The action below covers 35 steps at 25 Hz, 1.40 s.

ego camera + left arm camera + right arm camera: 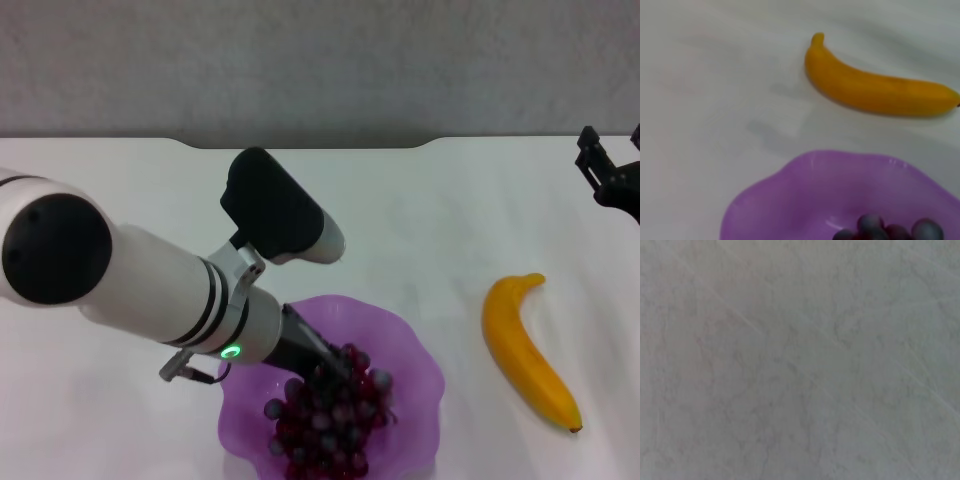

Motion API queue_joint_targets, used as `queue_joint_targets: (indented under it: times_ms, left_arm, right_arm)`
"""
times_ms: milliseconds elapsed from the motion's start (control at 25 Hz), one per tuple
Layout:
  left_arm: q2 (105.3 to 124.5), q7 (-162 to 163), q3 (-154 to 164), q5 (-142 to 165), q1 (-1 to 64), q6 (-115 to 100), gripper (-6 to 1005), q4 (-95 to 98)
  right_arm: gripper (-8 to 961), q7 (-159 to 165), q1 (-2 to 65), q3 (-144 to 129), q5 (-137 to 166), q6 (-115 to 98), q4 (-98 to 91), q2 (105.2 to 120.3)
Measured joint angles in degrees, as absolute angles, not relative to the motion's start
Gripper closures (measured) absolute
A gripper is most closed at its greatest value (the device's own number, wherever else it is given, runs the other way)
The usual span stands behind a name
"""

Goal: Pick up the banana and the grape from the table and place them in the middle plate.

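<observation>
Now the left end effector [322,368] slants down into the middle plate [410,340] among the grape [330,415] (grip unclear).

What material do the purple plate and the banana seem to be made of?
The middle plate looks like translucent plastic or perhaps glass: light passes through its glossy wavy rim. The banana looks like smooth plastic, probably imitation fruit: its yellow-orange skin is very even and unmarked, though this is uncertain.

White table [120,420] bearing banana [525,350] beside purple plate [425,385].
</observation>
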State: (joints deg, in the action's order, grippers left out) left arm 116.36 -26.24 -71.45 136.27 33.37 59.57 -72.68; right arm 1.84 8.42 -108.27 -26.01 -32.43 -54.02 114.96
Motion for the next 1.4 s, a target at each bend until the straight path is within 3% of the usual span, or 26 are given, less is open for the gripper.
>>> queue_joint_targets:
  times_ms: [120,440,840,1080,1400]
  left_arm:
    - [116.35,-25.9,-72.1,136.3,32.5,58.4,858,-74.1]
    - [116.19,-25.9,-74.5,136.8,31.1,58.3,755,-75.6]
    - [116.23,-25.7,-78.7,142.7,23.6,53.2,352,-87.3]
    - [116.3,-26.1,-83.6,144.1,17.3,38.3,127,-91.4]
    - [116.18,-26.5,-87.5,146.1,15.2,21.7,128,-84.3]
  right_arm:
    - [298,1.8,8.4,-108.3,-26.0,-32.4,-53.9,114.96]
    - [298,1.8,8.3,-108.3,-26.0,-32.4,-53.9,114.96]
    - [298,1.9,8.1,-108.3,-26.0,-32.4,-54.2,114.96]
    - [298,2.0,8.0,-108.2,-26.0,-32.4,-54.3,114.96]
    - [299,2.1,8.0,-107.9,-26.3,-32.4,-54.2,115.03]
